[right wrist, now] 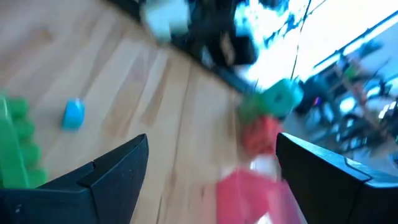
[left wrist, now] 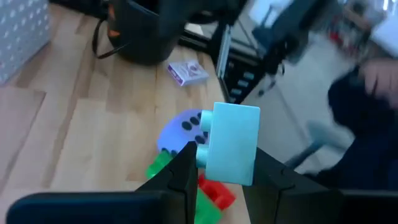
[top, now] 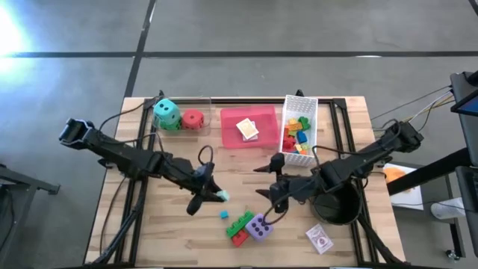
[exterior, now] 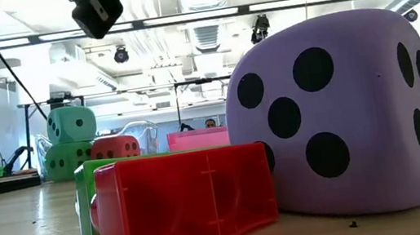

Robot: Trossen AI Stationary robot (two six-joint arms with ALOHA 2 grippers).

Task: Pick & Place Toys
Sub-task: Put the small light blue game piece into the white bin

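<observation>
1. High view: the left end effector hangs over the middle of the wooden worktop, clamped on a small pale teal plastic brick. The left wrist view shows the same teal brick pinched between the two dark fingers, studs facing sideways.
2. The right end effector moves near the middle of the worktop, beside the black round pot, its jaws spread wide and empty.
3. Loose toys lie toward the near edge: a tiny blue brick, a green brick strip touching a red brick, and a purple soft die just beside them. A small card pack sits near the pot.
4. At the far edge sit a teal soft die on a green die, a red soft die, a pink tray carrying a card pack, and a white mesh basket holding more bricks.
5. Handling, as I judge it: the brick is light, stiff and smooth, so it could twist or slip. The flat opposite faces are the best hold, not the studs.
6. The soft dice would squash. They want a wide, centred pinch across two faces.
</observation>
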